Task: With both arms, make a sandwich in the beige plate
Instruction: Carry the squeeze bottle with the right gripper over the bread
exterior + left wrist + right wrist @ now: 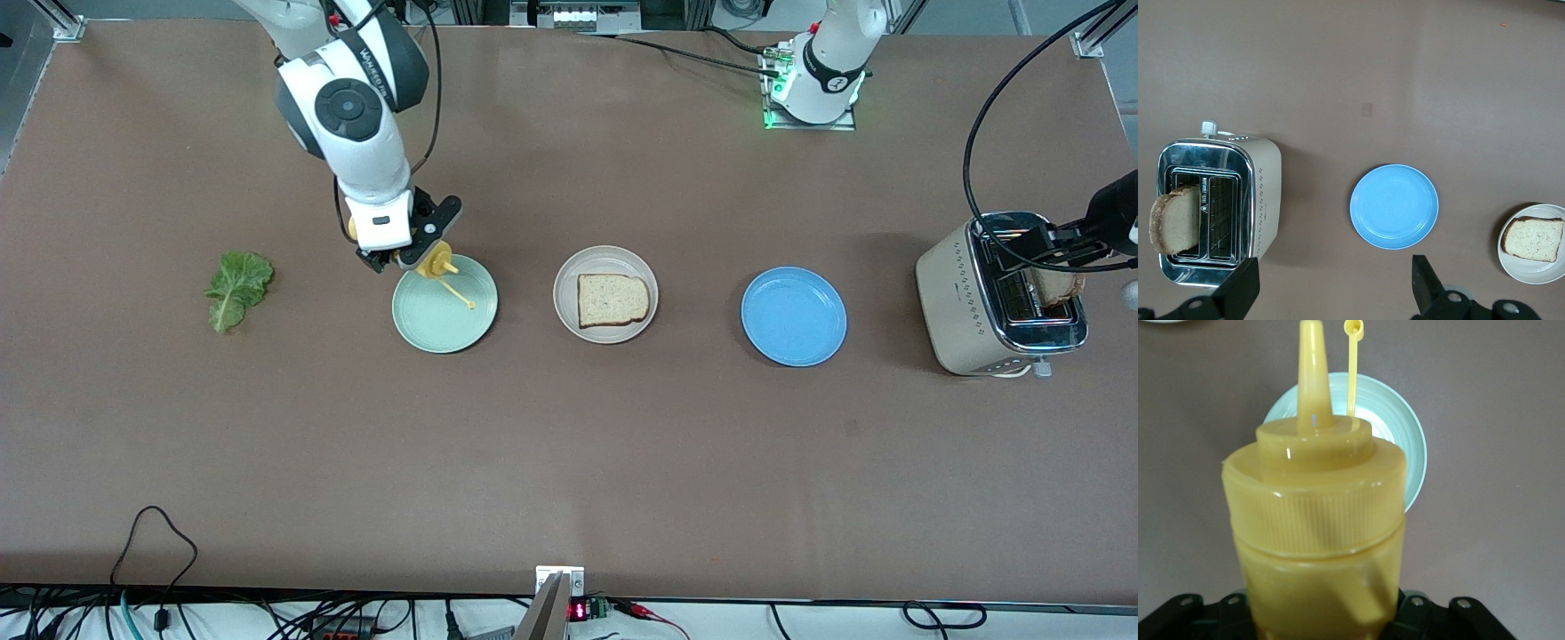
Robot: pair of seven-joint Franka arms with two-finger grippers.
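1. Two bread slices show: one lies flat in the beige plate (569, 267) at the middle of the desk, and the other slice (1058, 286) stands in the toaster (965, 302) at the left arm's end.
2. Both are light brown with a darker crust. They are probably light, fairly stiff and crumbly, so the standing slice is best pinched gently across its flat faces by its upper edge.
3. One ruffled green lettuce leaf (236, 286) lies on the desk toward the right arm's end. It looks limp and thin, so it would be best taken near its stem.
4. Left gripper (1058, 244) hangs over the toaster, its fingers spread wide and empty.
5. Right gripper (418, 253) has its fingers clamped on a yellow squeeze bottle (434, 264) over the green plate (444, 320). The bottle looks smooth, perhaps slippery.
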